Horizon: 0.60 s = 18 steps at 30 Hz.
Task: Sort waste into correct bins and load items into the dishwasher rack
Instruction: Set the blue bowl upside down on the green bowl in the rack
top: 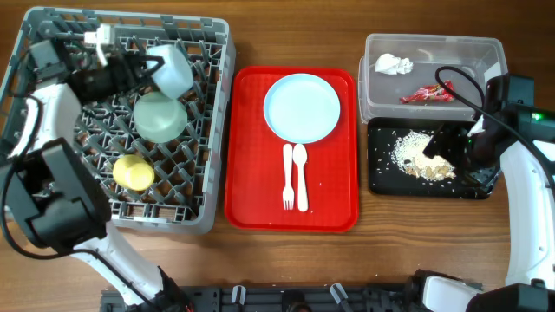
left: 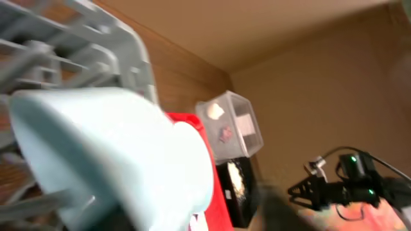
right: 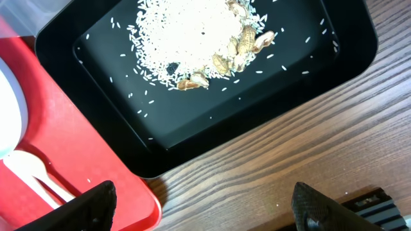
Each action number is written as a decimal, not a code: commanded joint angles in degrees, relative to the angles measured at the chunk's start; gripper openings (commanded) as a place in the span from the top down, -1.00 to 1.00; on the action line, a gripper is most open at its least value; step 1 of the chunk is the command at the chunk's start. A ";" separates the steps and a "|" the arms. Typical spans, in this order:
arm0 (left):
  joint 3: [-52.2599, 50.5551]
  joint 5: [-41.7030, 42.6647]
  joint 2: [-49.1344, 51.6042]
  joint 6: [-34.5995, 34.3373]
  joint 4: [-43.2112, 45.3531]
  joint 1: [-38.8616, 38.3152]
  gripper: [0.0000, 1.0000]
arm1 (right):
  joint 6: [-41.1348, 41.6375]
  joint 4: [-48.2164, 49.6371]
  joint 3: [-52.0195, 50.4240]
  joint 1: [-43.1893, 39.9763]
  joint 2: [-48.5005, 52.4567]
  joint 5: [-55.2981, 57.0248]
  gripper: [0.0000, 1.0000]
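My left end effector (top: pixel 154 68) is over the back of the rack (top: pixel 52 186), letting go of the rim of the blue bowl (top: pixel 173 69), which lies tipped on its side with the opening turned toward my wrist. In the left wrist view the blue bowl (left: pixel 109 154) is blurred and fills the lower left of the frame, so the fingers themselves cannot be made out there. Just in front of it in the rack sits the green bowl (top: pixel 159 116), and nearer the front edge the cup (top: pixel 133 172). The red tray (top: pixel 251 147) lies on the surface (top: pixel 295 260) just right of the rack. It carries the plate (top: pixel 302 107) at the back, with the fork (top: pixel 287 178) and spoon (top: pixel 301 178) side by side in front of it. Farther right, the tub (top: pixel 473 54) holds the tissue (top: pixel 393 64) and the wrapper (top: pixel 427 94). The black tray (top: pixel 381 169) in front of it holds the scraps (top: pixel 414 154). My right end effector (top: pixel 444 143) hangs above the black tray's front edge, its fingers (right: pixel 90 205) spread wide with nothing between them. Its wrist view shows the scraps (right: pixel 192 32) heaped toward the tray's far side.
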 commanded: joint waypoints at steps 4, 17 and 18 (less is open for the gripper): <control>0.11 -1.92 0.57 -1.90 -0.17 7.32 -1.00 | -0.48 -0.52 0.70 -0.17 -0.22 -0.70 -0.75; 0.11 -36.92 -23.63 -10.47 -14.32 5.79 -1.00 | -0.87 -0.83 0.68 -0.17 -0.22 -0.70 -0.78; 0.11 -41.72 -25.51 -10.47 -17.77 1.97 -1.00 | -1.42 -0.83 0.68 -0.17 -0.22 -0.70 -0.79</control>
